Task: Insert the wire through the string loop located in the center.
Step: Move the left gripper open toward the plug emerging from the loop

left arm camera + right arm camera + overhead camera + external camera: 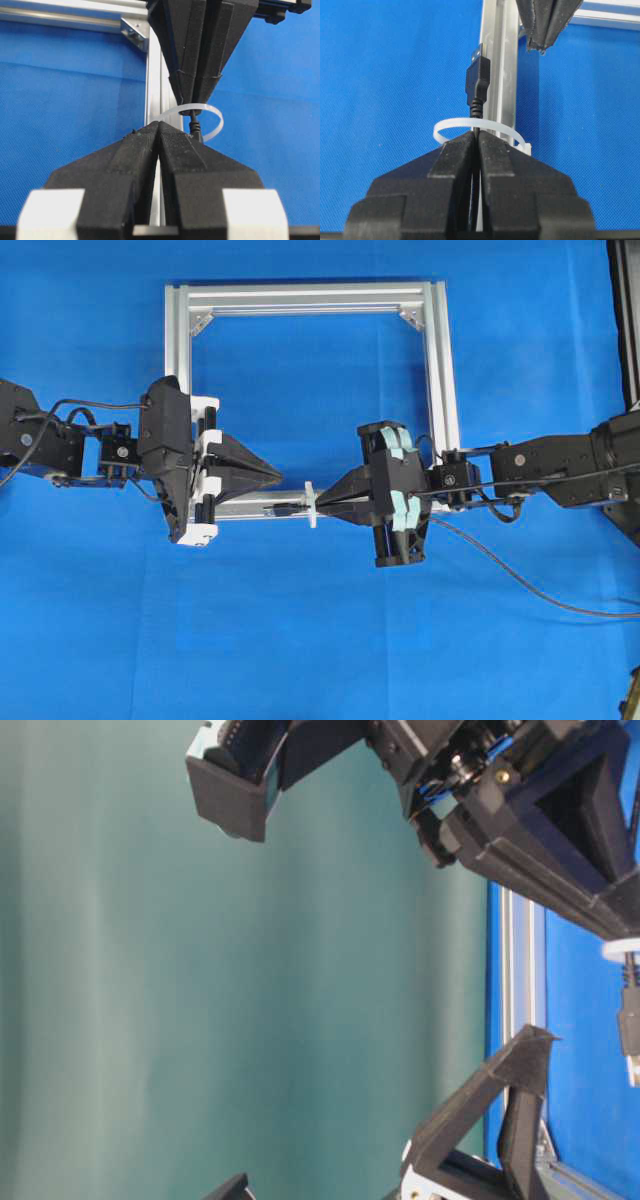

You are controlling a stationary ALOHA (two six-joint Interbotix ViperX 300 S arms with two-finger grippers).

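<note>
While the plug pokes through: wire [478, 82] is inside the string loop [451, 125].
Right gripper [477, 137]: clenched on the wire.
Left gripper [159, 127]: clenched, holding nothing.

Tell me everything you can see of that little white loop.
The white loop is a thin, glossy plastic-looking band, like a cable tie curled into a ring. It stands beside the silver frame rail, seemingly fastened to it. The black wire already passes through it, plug beyond, held by the right pincer just behind the loop.
</note>
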